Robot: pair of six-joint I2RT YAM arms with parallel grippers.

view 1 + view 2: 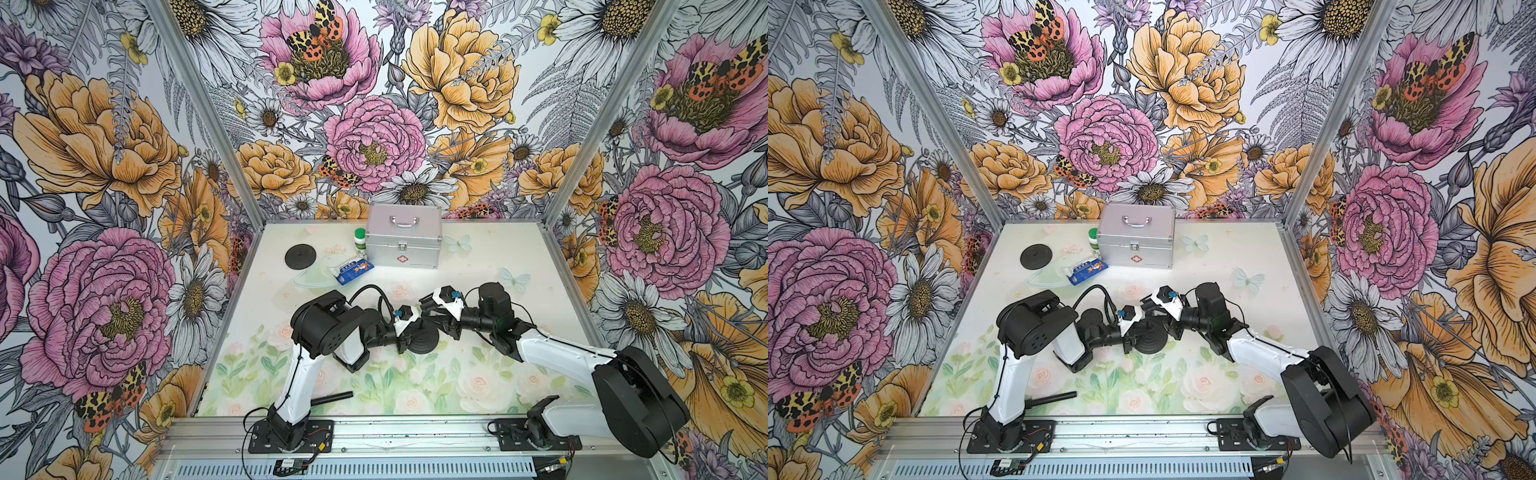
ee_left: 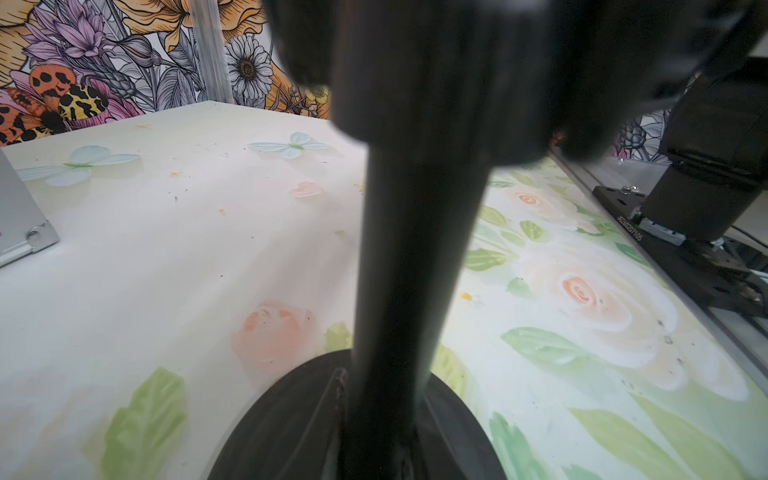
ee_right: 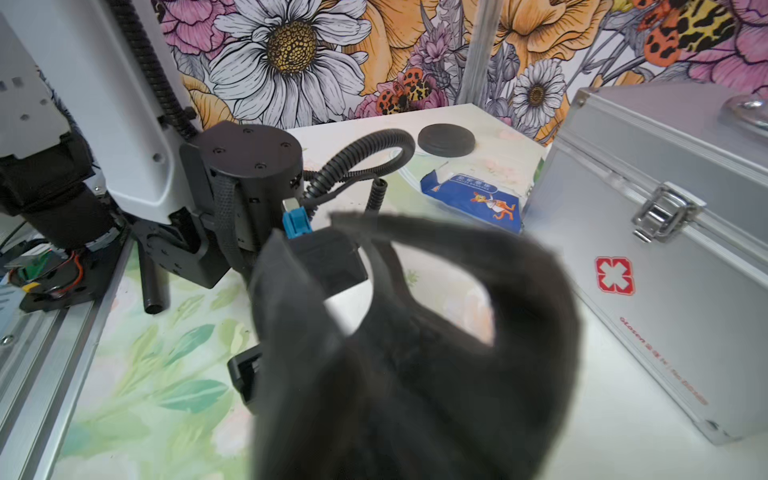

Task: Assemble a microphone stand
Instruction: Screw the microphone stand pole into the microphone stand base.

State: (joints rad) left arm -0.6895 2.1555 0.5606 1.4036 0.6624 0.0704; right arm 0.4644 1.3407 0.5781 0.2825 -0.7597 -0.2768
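Aluminium rail [image 1: 395, 432] is noted along the near edge, with both arm mounts fixed to it. Just beyond, a loose black rod [image 1: 334, 397] is laid flat on the table [image 1: 519, 291], one end hidden behind the left arm.

Mid-table, a round black base [image 1: 426, 343] is set flat. In the left wrist view a dark pole [image 2: 415, 257] is seen standing upright from its centre.

Left gripper [image 1: 409, 336] is placed low at the base's left side. Its fingers are pressed together on the pole near its foot, though the pinch itself is blurred.

Right gripper [image 1: 429, 308] is held higher, just behind the base. Its fingers [image 3: 291, 316] are spread, and pale table is seen through the gap. Whether the pole is touched by them cannot be told.

Far left, a second black disc [image 1: 300, 255] is laid well apart. Silver case [image 1: 403, 243], green-capped bottle [image 1: 360, 241] and blue packet [image 1: 354, 270] are grouped at the back.
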